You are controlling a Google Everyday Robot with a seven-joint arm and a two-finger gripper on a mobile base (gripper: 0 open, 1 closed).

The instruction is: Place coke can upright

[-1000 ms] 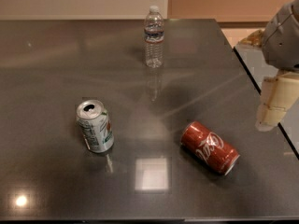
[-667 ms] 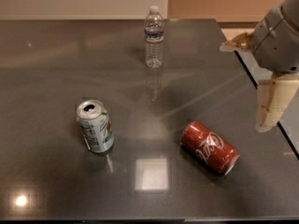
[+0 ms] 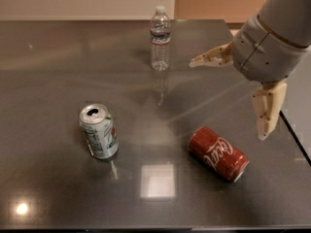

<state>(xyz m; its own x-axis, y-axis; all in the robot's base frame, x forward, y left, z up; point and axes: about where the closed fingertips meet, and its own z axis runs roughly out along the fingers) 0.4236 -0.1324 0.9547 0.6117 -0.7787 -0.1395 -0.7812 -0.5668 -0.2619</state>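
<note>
The gripper (image 3: pixel 227 100) hangs spread wide and empty, with the coke can (image 3: pixel 218 153) lying on its side on the worktop (image 3: pixel 53 193) just below it, so an off-centre closing could likely roll the can away.

End effector (image 3: pixel 227 100) upper right, splayed

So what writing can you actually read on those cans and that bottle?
"Coca": white script on the coke can, lying on its side; the rest curves away.
Silver-and-green can: print too blurred to read.
Water bottle: label too blurred to read.
Gripper, open above the table's right side: no writing.
</note>
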